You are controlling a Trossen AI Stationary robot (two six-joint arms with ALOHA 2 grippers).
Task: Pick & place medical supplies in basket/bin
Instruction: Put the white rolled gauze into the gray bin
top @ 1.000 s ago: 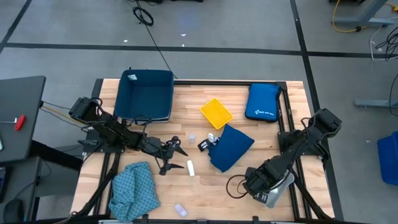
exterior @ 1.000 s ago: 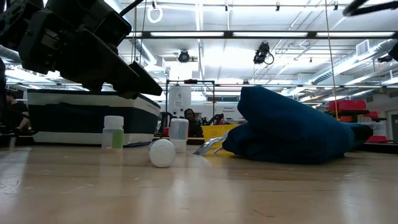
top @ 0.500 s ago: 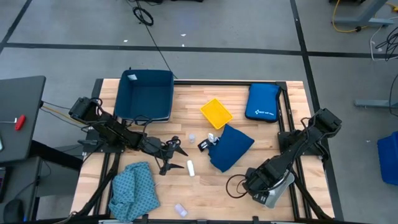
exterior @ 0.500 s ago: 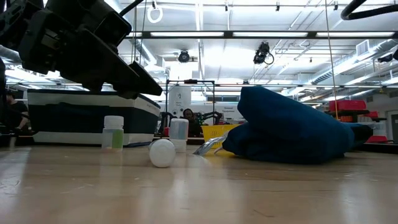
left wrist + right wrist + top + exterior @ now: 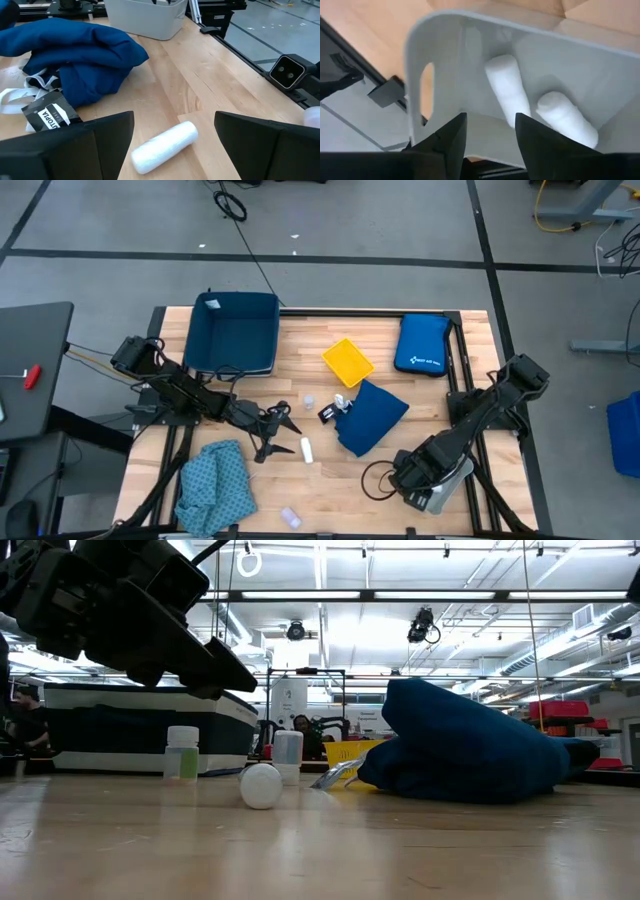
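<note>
Two white rolls (image 5: 530,100) lie in the white bin (image 5: 470,60), beneath the right gripper (image 5: 490,131), its fingers parted and empty. The right gripper has risen slightly and opened wider since a second ago. The left gripper (image 5: 172,132) hangs spread short of another white roll (image 5: 165,146) beside the navy cloth (image 5: 80,55). The bin is mostly hidden from above.

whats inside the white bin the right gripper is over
Two white rolls lie inside the white bin, seen past the right gripper. The gripper's fingers cover the bin's near part, so more may be hidden.

Bright overhead ceiling lights, glare in low view; shadows soft.
</note>
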